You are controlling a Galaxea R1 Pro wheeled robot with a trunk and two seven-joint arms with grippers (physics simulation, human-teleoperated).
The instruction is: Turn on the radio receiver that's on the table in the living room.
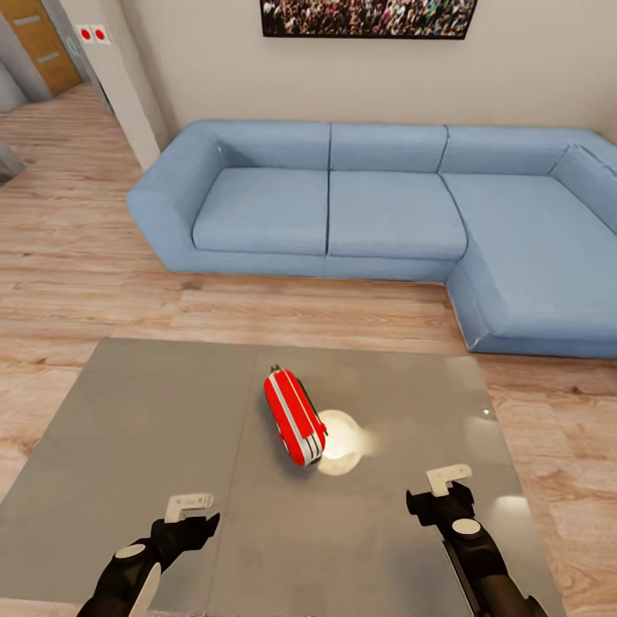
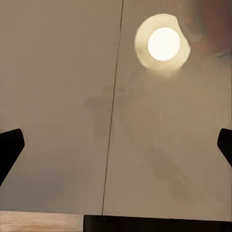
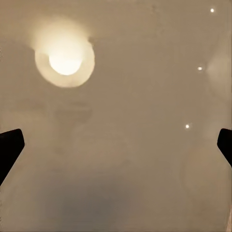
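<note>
A blue sofa [image 1: 377,214] fills the far wall; before it the grey table [image 1: 146,428] shines; the radio [image 1: 294,416] lies near its middle, just right of the seam; the left gripper [image 1: 190,514] and right gripper [image 1: 439,488] hover over the near edge, both released.

The radio receiver [image 1: 294,416] lies so that its dial face cannot be made out from the head view; any switch is too small to tell. It covers part of the lamp reflection [image 1: 344,442] at its 4 o'clock side. The sofa [image 1: 386,206] is cut off at 3 o'clock, and the framed picture [image 1: 368,17] at 12 o'clock. The table [image 1: 154,428] runs off the frame at 6 o'clock. Both wrist views show each gripper's fingertips [image 2: 9,150] [image 3: 9,150] only as dark corners clipped by the side edges.
</note>
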